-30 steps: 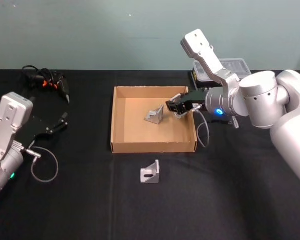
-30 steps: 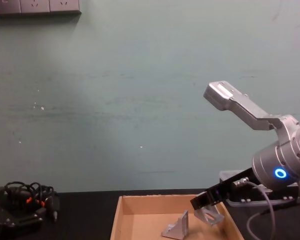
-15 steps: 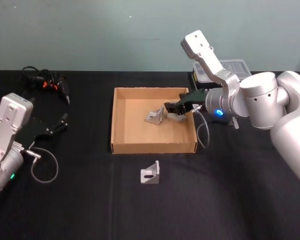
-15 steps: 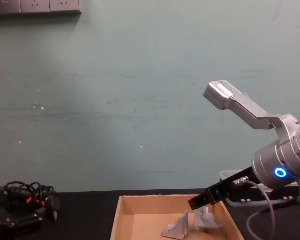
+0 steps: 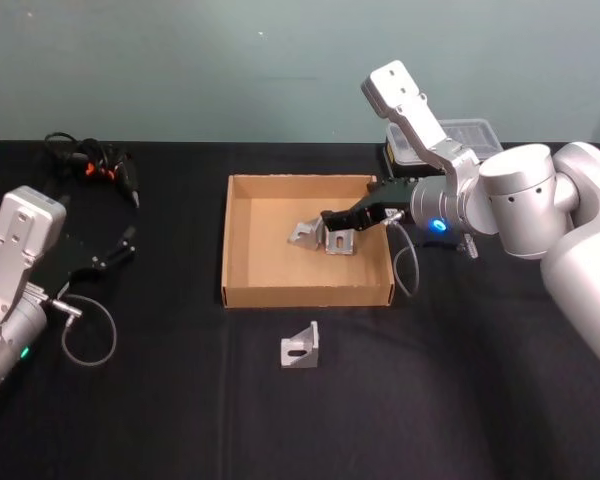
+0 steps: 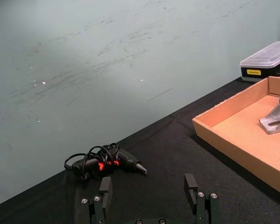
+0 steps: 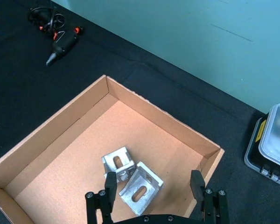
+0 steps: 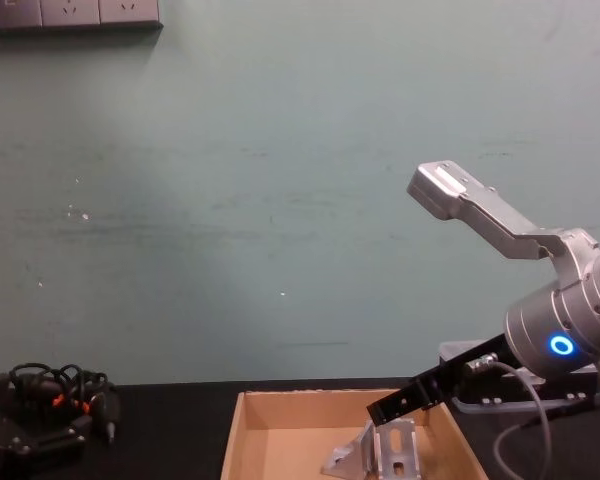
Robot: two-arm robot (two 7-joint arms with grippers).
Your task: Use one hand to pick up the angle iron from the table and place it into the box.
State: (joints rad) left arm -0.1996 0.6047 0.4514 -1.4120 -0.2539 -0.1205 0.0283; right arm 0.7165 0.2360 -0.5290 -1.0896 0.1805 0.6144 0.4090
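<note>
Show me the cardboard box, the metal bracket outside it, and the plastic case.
Box (image 5: 307, 296): head view, front wall.
Angle iron on the table (image 5: 300, 347): head view, slotted face.
Plastic case (image 5: 470, 132): head view, clear lid.

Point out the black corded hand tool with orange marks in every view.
Head view: black corded hand tool, far left, left of the tan cardboard box.
Left wrist view: near the wall, apart from the box.
Right wrist view: beyond the box's corner.
Chest view: bottom left.
Shared landmark: the box.
</note>
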